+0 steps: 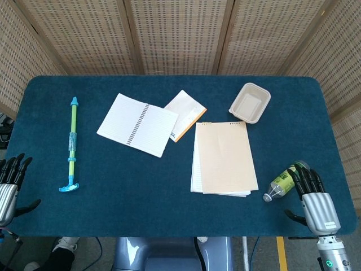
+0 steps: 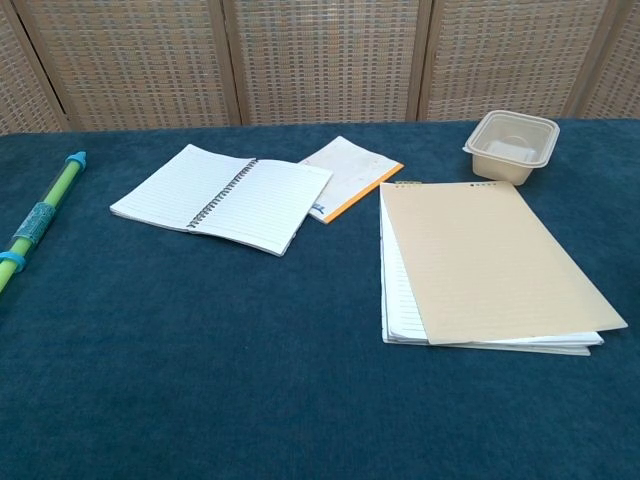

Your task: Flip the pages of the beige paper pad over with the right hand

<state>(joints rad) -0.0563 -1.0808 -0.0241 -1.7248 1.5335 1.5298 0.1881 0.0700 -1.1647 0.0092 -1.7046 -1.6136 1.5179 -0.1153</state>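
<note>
Blue table [image 1: 169, 186] under everything. Beige paper pad [image 1: 224, 157] lies flat, well left of and slightly ahead of my right hand [image 1: 317, 203] (white sheets peek out along its left edge). Right hand empty, fingers spread. Green bottle [image 1: 284, 182] just beside my fingertips. Left hand [image 1: 8, 189] likewise empty, spread.

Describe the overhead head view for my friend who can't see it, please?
A beige paper pad lies flat and untouched on a dark blue table, with the robot's right hand open at the near right corner beside a green bottle and its left hand open at the near left edge. Farther back lie an open spiral notebook, a small booklet, a beige tray and a green-and-blue stick.
</note>
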